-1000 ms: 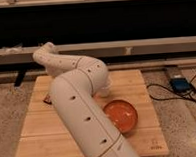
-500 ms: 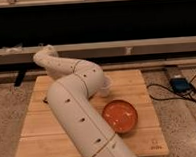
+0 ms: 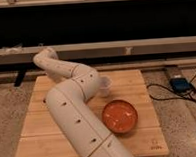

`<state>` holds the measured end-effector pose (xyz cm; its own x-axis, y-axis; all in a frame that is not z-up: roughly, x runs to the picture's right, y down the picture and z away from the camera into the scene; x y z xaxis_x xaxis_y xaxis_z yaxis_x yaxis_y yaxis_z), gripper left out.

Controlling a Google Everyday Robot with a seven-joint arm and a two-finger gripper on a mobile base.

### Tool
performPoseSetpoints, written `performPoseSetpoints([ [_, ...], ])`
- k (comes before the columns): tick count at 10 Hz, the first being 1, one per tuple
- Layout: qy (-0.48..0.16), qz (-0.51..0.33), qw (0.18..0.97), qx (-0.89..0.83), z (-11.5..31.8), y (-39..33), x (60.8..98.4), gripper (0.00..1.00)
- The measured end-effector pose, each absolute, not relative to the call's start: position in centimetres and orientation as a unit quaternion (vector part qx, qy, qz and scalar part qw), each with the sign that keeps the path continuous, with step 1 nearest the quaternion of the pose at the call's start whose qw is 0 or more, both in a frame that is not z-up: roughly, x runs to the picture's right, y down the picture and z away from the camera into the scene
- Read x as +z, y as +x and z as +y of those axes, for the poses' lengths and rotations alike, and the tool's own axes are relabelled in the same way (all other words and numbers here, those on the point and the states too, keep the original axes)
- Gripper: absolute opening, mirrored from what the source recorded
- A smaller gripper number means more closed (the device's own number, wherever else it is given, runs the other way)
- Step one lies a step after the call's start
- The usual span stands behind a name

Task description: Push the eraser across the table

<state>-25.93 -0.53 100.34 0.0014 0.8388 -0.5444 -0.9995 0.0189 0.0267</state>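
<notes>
Moving a little lower and left, the white arm [image 3: 73,109] now shows more of the small white cup [image 3: 105,85] behind it. Its gripper [image 3: 44,60] sits at the upper left, over the far edge of the table [image 3: 140,140]. I cannot tell if it is spread or closed. The orange bowl [image 3: 120,115] has stayed put at the lower right. The eraser is hidden from view.

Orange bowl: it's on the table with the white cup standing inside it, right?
No. The camera view shows the white cup on the table behind the orange bowl, not inside it. The gripper is hidden behind the arm.
</notes>
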Motion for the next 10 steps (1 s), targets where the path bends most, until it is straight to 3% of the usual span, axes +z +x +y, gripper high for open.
performPoseSetpoints([
  [10, -0.253, 0.224, 0.697, 0.632, 3.9, -29.1, 97.7, 0.00],
])
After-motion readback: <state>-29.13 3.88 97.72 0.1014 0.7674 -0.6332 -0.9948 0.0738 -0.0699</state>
